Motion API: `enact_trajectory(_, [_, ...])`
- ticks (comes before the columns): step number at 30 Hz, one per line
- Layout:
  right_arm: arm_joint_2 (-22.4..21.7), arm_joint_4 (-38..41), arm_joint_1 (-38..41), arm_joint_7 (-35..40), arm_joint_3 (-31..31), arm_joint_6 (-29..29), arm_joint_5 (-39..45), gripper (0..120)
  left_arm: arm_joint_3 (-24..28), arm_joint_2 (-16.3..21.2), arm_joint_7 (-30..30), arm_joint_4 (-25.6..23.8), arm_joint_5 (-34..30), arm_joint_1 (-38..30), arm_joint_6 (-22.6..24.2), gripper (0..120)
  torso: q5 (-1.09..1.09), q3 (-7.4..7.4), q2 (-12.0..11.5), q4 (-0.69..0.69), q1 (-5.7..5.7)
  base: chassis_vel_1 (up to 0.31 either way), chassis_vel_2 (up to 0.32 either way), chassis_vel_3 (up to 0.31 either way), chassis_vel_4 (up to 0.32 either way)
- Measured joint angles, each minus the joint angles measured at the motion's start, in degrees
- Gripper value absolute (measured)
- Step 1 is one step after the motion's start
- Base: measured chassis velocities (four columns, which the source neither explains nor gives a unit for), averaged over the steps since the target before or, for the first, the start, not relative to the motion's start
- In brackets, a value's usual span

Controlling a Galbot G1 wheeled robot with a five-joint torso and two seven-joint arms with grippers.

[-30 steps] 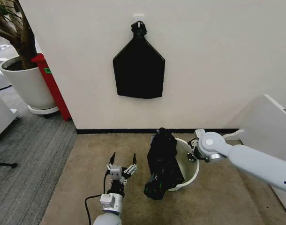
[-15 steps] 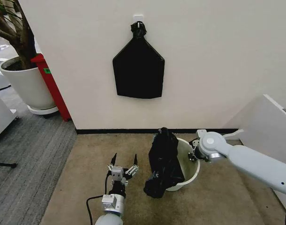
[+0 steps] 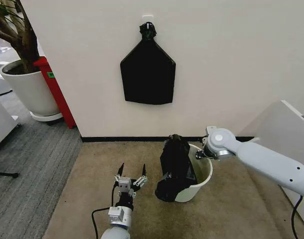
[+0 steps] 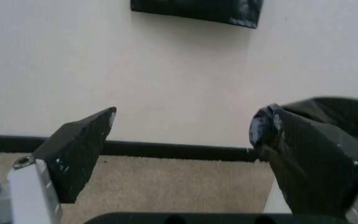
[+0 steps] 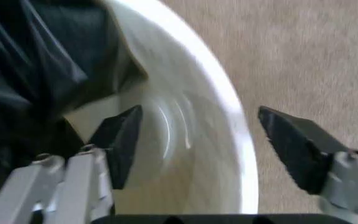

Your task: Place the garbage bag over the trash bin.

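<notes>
A beige carpet (image 3: 92,174) is laid before a cream wall (image 3: 231,64), on which a flat black bag bundle (image 3: 147,74) is hung; a potted tree (image 3: 22,79) is stood at the far left. In the right wrist view the right gripper (image 5: 201,140) is seen spread wide, one finger inside the trash bin (image 5: 216,107) and the other outside, the rim straddled between them and nothing clamped; the garbage bag (image 5: 24,70) is seen spilling into the bin's far side. In the head view the right gripper (image 3: 201,153) is placed at the bin's (image 3: 202,174) back rim, and the bag (image 3: 176,167) is shown draped over the rim nearest the left arm, hanging to the carpet. The left gripper (image 3: 130,173) is held open and empty just beside the bag; in its own wrist view the parted fingers (image 4: 79,149) are pointed at the wall.
</notes>
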Motion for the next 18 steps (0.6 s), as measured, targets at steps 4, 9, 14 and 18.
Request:
enact_trajectory(4, [-0.62, 2.22, -1.37, -2.36, 4.08, 0.0, -3.16, 83, 0.25, 1.88, 0.33, -0.26, -8.09, -2.06, 0.01, 100, 0.0, 0.0, 0.0, 0.0, 0.0, 0.0, 0.0, 0.0, 0.0])
enact_trajectory(9, [-0.15, 5.49, -4.97, -6.87, 11.02, 0.06, -16.69, 97, 0.74, 4.99, 3.6, 0.84, -17.8, -5.73, -0.66, 100, -0.04, -0.01, 0.01, 0.0, 0.0, 0.0, 0.0, 0.0, 0.0])
enact_trajectory(14, [2.34, 14.82, -16.55, -20.08, 20.67, 0.56, -50.06, 100, 3.85, 10.52, 7.47, 1.3, -31.88, -11.01, 1.36, 100, 0.01, 0.0, 0.01, 0.01, 0.0, 0.0, 0.0, 0.0, 0.0])
enact_trajectory(18, [3.96, 19.82, -22.54, -25.11, 22.41, 3.26, -67.81, 100, 8.12, 13.56, 6.1, 1.27, -37.72, -15.55, 3.59, 99, -0.08, -0.01, 0.01, -0.03, 0.0, 0.0, 0.0, 0.0, 0.0])
